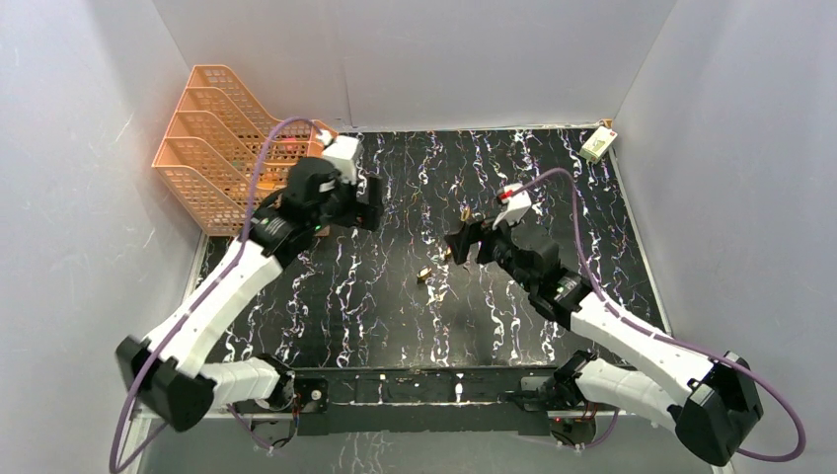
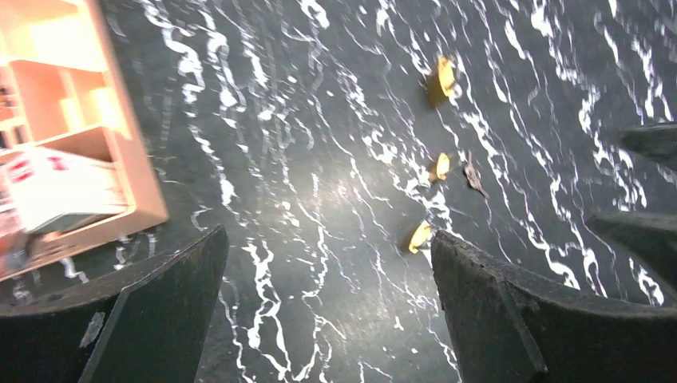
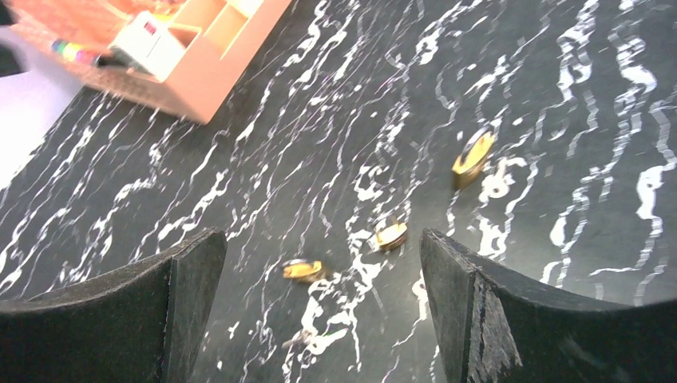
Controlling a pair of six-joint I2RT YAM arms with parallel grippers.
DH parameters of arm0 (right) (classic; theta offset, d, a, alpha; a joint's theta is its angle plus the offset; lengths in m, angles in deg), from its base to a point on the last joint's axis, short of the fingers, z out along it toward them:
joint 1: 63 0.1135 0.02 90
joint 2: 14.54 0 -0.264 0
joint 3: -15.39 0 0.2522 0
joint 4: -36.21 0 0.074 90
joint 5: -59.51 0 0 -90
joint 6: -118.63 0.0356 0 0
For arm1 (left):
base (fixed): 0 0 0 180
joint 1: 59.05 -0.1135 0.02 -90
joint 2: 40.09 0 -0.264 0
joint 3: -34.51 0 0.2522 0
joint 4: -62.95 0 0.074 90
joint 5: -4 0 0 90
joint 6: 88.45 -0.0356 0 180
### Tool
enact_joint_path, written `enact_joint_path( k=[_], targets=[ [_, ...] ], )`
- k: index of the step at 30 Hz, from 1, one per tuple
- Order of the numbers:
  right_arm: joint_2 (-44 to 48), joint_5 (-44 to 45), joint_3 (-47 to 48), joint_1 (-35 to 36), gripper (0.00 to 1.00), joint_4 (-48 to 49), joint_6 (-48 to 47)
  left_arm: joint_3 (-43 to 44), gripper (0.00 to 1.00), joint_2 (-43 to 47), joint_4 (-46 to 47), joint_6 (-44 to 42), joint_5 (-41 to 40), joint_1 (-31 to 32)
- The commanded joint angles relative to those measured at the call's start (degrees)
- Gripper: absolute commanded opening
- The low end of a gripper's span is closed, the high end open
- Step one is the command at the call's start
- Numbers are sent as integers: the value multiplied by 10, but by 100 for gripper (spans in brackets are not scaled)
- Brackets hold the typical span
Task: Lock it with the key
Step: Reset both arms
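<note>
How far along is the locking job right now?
Done: nothing I can confirm; three brass padlocks lie loose on the table, too small to tell if shut. In hand: nothing; the left gripper and right gripper are both open and empty. Left: the key lies on the table by the padlocks, so picking it up and turning it likely remains.

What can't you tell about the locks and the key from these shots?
Padlocks: every view, too small and blurred to show whether they are locked.
Key: left wrist view, a blurred sliver; top view, too small to find.
Orange rack: left wrist view, cut by the edge, contents washed out.
</note>
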Motion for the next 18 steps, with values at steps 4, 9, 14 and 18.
enact_joint_path(
  k=[4,9,14,18],
  targets=[
    [-29,132,90,-1,99,-100,-27,-101,98,158,89,6,-95,-45],
    [-35,148,86,-56,99,-106,29,-165,98,215,126,9,-110,-55],
    [-13,171,75,-73,99,-98,22,-173,98,225,126,2,-111,-56],
    [-7,179,77,-73,98,-95,1,-168,98,218,119,-2,-109,-56]
  ],
)
